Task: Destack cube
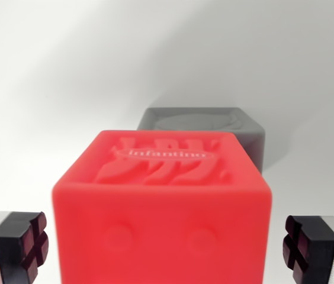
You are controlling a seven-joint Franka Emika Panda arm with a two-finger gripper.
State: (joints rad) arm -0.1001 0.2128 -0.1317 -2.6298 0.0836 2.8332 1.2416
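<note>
Red cube (162, 219): fills the centre foreground of the wrist view; soft-looking, rounded edges; top face carries a raised relief design crossed by a band of white lettering reading "Infantino"; near face shows two shallow round dimples side by side; lower edge cut off by the frame, so whatever it rests on cannot be told.

Grey cube (214, 131): directly behind the red cube, farther from the camera and partly hidden by it; top face bears a round, slightly raised disc; right-hand side face in shade; standing on the surface; whether it is apart from the red cube or touching it cannot be told, as the place where they would meet is hidden.

Gripper (167, 248): spread wide, holding nothing; jaws at the bottom corners of the frame, one on each side of the red cube.

Left finger (19, 245): at the wrist view's left; metal body with a black pad showing a dark red cross-shaped groove pattern; narrow strip of white background visible between pad and cube, so no contact.

Right finger (310, 245): at the wrist view's right; same black pad and metal body; likewise clear of the cube's side, with a visible gap.

Surface (66, 77): plain white, matte; soft grey shadows falling to the right of the grey cube and across the upper right.

Focus: nearest face of the red cube and both pads slightly blurred; lettering on top sharper.
</note>
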